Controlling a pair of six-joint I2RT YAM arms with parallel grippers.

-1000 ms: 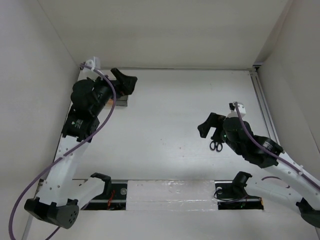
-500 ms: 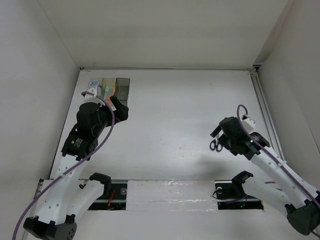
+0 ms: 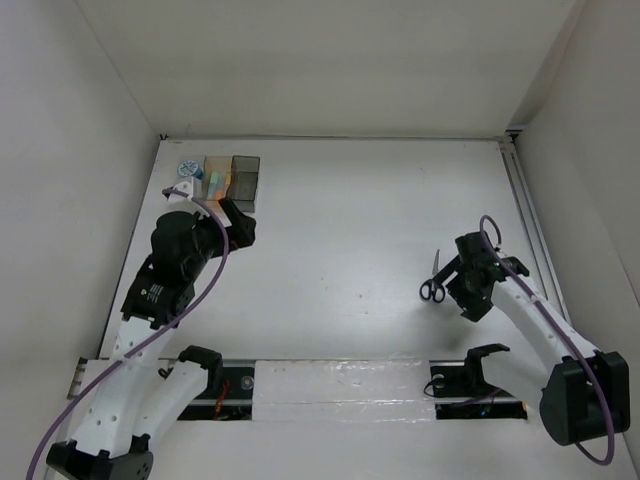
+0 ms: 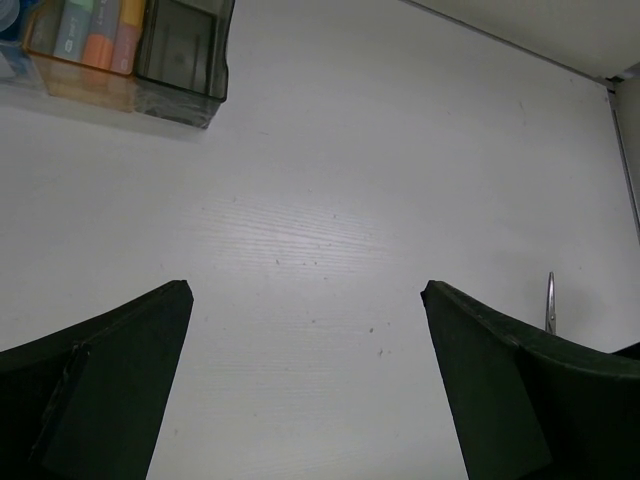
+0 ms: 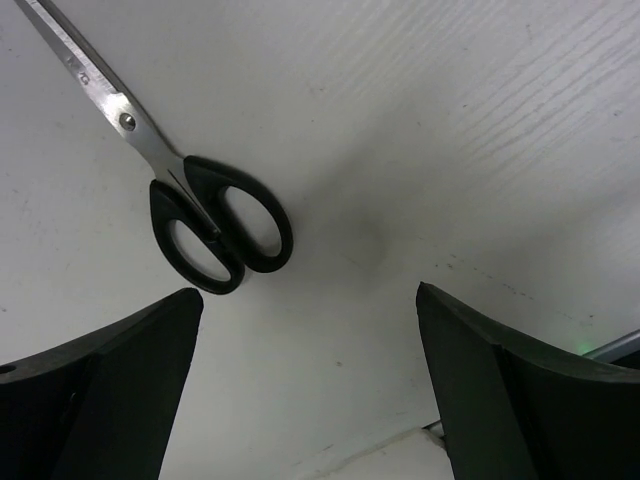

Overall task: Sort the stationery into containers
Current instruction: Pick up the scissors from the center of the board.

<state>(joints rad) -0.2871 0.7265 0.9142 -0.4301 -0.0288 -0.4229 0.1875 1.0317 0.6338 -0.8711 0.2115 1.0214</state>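
Observation:
The three joined bins (image 3: 232, 176) stand at the far left. The amber bin (image 4: 60, 72) holds several marker sticks (image 4: 96, 30). The dark grey bin (image 4: 180, 60) looks empty. A blue-and-white roll (image 3: 186, 168) shows at the clear bin's end, and also at the corner of the left wrist view (image 4: 6, 14). The black-handled scissors (image 3: 433, 282) lie flat on the table at the right (image 5: 205, 220). My left gripper (image 3: 243, 228) is open and empty, just near of the bins. My right gripper (image 3: 468, 298) is open and empty, right of the scissors' handles.
White walls close the table on the left, back and right. A metal rail (image 3: 340, 385) runs along the near edge between the arm bases. The scissors' blade tip shows far right in the left wrist view (image 4: 549, 300).
My left gripper has drawn back from over the bins towards the near side, uncovering them. My right gripper has moved right and nearer, off the scissors, which stay on the table.

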